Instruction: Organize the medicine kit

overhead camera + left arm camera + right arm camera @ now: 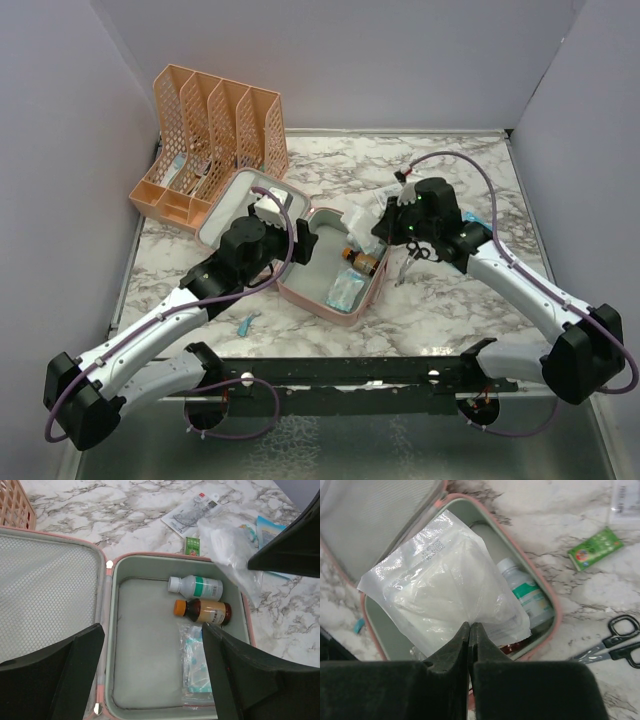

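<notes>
Orange plastic marks the rack point(215, 140) at the far left, set apart from the work. The pink kit point(312, 305) is laid open flat at mid-table, so its inside can be reached from above. The left gripper point(152, 630) is held over it, fingers apart and empty, probably waiting its turn. Two bottles point(197, 586) are lined along the kit's right side. The right gripper point(470, 625) is pinched tight on a clear pouch point(445, 580), hung over the kit, apparently to be dropped in. Scissors point(615, 640) lie unpacked at the right.

medicine kit point(145, 645): pink soft zip case, rounded corners, pale grey-green lining; lies open on marble surface point(125, 510), mesh-lined lid swung out to base's left.
</notes>
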Action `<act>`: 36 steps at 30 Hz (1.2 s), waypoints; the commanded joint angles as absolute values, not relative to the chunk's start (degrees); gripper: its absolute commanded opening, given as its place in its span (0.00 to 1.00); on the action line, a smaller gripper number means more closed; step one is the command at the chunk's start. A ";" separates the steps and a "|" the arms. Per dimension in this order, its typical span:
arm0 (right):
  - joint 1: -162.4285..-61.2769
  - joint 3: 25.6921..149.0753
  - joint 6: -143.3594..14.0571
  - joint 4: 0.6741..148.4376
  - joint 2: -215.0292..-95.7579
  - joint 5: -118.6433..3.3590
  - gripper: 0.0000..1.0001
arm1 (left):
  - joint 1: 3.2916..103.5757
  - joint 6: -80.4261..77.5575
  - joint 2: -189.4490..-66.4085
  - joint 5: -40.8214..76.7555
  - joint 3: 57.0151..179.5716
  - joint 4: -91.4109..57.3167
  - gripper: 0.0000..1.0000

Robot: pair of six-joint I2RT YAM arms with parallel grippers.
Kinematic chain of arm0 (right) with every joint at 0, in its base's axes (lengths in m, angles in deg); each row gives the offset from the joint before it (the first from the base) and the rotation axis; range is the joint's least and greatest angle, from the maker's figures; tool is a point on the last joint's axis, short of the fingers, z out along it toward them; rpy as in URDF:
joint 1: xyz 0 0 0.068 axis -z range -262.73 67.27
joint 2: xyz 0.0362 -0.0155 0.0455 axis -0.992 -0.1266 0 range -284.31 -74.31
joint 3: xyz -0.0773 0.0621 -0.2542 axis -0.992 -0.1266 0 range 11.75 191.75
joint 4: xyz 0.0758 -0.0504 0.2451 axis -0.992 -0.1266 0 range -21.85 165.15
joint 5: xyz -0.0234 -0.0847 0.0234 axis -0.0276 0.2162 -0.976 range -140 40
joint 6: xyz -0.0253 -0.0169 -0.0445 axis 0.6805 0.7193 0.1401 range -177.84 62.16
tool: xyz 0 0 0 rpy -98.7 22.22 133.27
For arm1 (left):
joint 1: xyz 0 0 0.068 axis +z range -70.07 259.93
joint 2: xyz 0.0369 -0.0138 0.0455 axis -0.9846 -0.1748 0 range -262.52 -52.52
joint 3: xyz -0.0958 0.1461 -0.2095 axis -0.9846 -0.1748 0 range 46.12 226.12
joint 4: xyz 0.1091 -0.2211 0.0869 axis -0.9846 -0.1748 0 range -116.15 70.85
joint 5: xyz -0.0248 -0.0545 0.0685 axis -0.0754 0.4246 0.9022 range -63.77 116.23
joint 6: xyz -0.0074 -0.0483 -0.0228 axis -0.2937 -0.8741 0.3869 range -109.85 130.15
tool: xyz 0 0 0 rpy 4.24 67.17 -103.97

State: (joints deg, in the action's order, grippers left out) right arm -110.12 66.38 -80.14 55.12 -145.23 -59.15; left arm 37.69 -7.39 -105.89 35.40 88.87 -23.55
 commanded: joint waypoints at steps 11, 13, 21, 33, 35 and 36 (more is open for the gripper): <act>-122.00 66.30 -76.49 50.36 -148.08 -59.43 0.01 | 37.39 -21.42 -109.13 30.55 88.57 -20.77 0.84; -123.25 66.16 -78.53 49.29 -148.37 -58.40 0.01 | 37.39 -22.70 -109.36 31.43 87.75 -20.32 0.83; -129.29 66.64 -87.69 43.48 -151.79 -51.30 0.01 | 37.39 -23.07 -109.92 34.62 86.52 -19.95 0.82; -132.28 67.45 -89.88 40.64 -155.56 -47.56 0.01 | 37.45 -20.71 -109.92 32.44 85.15 -19.24 0.82; -132.65 67.96 -89.94 40.27 -156.43 -47.28 0.01 | 37.40 -19.42 -110.43 29.73 85.27 -18.84 0.82; -132.91 68.06 -90.18 40.30 -156.80 -47.01 0.01 | 37.45 -19.16 -110.81 28.79 85.38 -18.87 0.82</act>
State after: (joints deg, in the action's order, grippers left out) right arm -131.89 66.47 -89.52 42.05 -155.09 -49.62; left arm 37.69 -21.65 -109.91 32.82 85.30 -20.91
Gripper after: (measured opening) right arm 0.012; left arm 0.825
